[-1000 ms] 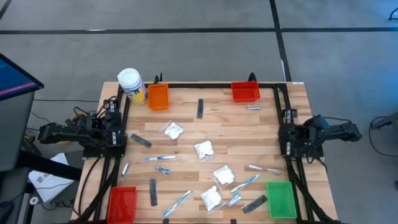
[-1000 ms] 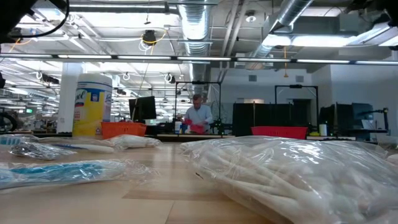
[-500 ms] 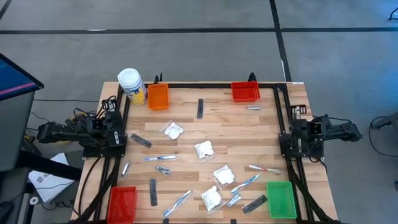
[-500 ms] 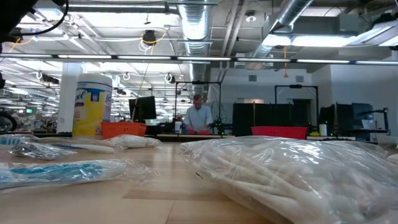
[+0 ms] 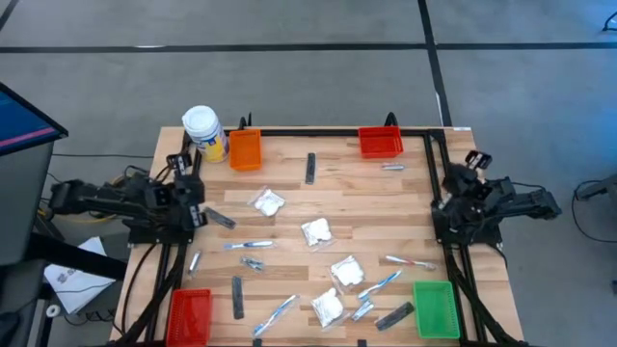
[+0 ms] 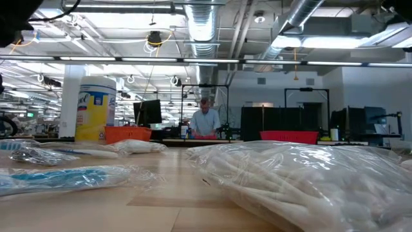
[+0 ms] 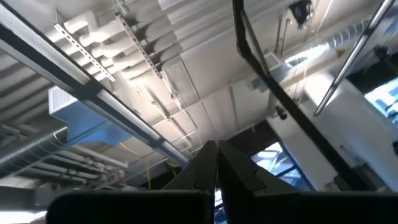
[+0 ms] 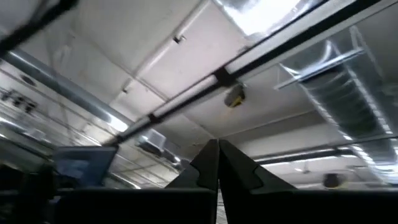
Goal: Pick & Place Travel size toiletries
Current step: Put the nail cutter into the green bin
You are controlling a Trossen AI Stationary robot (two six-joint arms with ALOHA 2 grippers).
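Observation:
The travel size toiletries lie flat and scattered on the wooden table [image 5: 289, 183]: white puffy packets [image 5: 316, 231], slim toothbrushes [image 5: 248, 246], dark grey bars [image 5: 310, 168] and small silvery sachets [image 5: 391, 167]. In the low view one packet [image 6: 302, 180] fills the foreground. My left gripper [image 5: 188, 178] is at the table's left edge, raised and shut, with nothing in it. Its fingers [image 7: 205, 162] point up at the ceiling. My right gripper [image 5: 470, 164] is at the right edge, also raised, shut and holding nothing, and its fingers [image 8: 205, 162] point at the ceiling too.
An orange bin [image 5: 245, 149] and a red bin [image 5: 380, 142] stand at the far edge. Another red bin [image 5: 189, 315] and a green bin [image 5: 436, 308] stand at the near corners. A white-capped yellow jar [image 5: 203, 133] stands at the far left corner. A person [image 6: 206, 121] is far behind the table.
My left gripper has risen and moved a little toward the table's right, over its left edge, rolling slightly. My right gripper has rolled and tipped at the wrist, now pointing more toward the far edge, while that arm stayed almost in place. Both stay shut. The toiletries have not moved.

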